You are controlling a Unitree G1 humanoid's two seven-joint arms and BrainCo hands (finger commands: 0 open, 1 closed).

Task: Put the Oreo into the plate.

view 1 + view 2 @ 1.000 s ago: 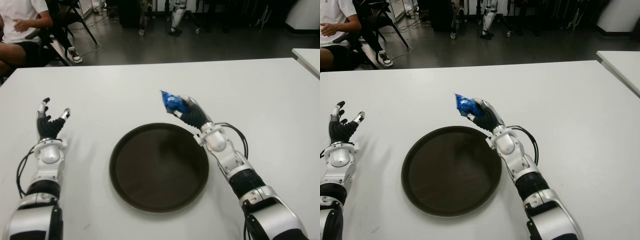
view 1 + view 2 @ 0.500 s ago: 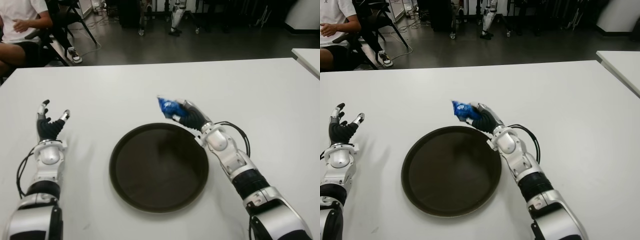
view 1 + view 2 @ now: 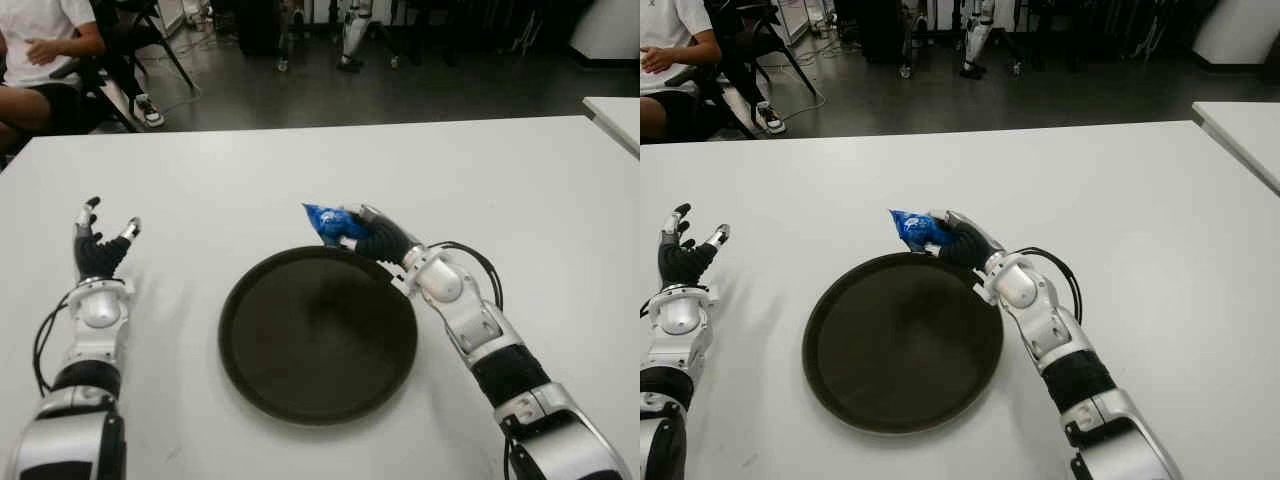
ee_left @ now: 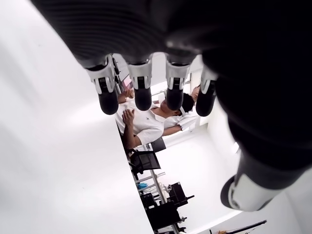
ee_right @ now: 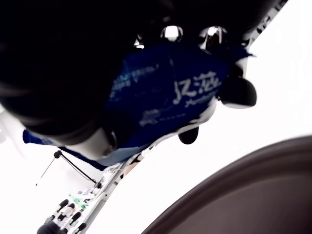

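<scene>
My right hand (image 3: 365, 237) is shut on a blue Oreo packet (image 3: 325, 223), also seen as the blue packet (image 5: 165, 102) in the right wrist view. It hovers just past the far rim of the round dark plate (image 3: 318, 335), which lies on the white table (image 3: 520, 190) in front of me. The packet sticks out to the left of the fingers, above the rim. My left hand (image 3: 100, 245) shows at the left of the plate, fingers (image 4: 142, 92) spread and holding nothing.
A person in a white shirt (image 3: 40, 45) sits on a chair beyond the table's far left corner. A second white table edge (image 3: 615, 115) shows at the far right. Robot legs and stands fill the dark floor behind.
My right hand has carried the Oreo packet lower and to the left, closer to the plate's far rim. The left hand has barely moved.
</scene>
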